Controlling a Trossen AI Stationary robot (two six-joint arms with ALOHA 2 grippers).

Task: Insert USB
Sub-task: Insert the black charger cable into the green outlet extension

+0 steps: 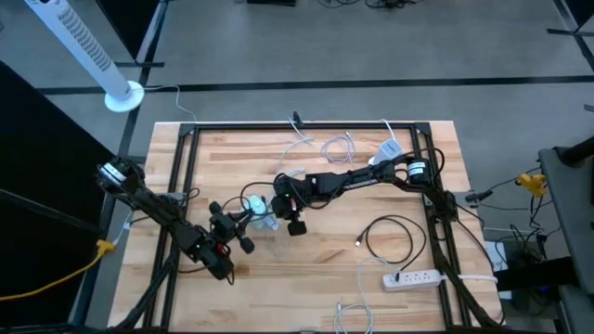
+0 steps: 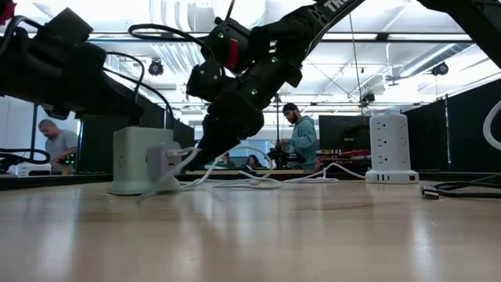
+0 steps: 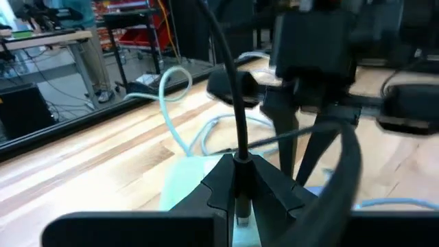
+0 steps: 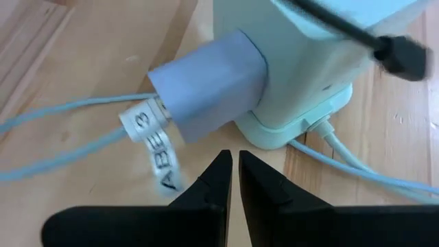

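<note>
Wooden table [image 1: 306, 278]: one pale-green charging block [image 4: 322, 62], left hand [image 3: 240, 206] pinching one black cable [image 3: 230, 82], right hand [image 4: 233, 180] pressed together, empty.

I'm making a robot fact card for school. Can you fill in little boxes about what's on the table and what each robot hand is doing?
Table: wooden table
Main thing: pale green charging block, standing upright
Plugged in its side: lavender adapter with a white labelled cable
Left gripper: shut on a black cable, right over the block
Right gripper: shut, empty, close beside the adapter
Also there: white power strip, white tower power strip
</note>
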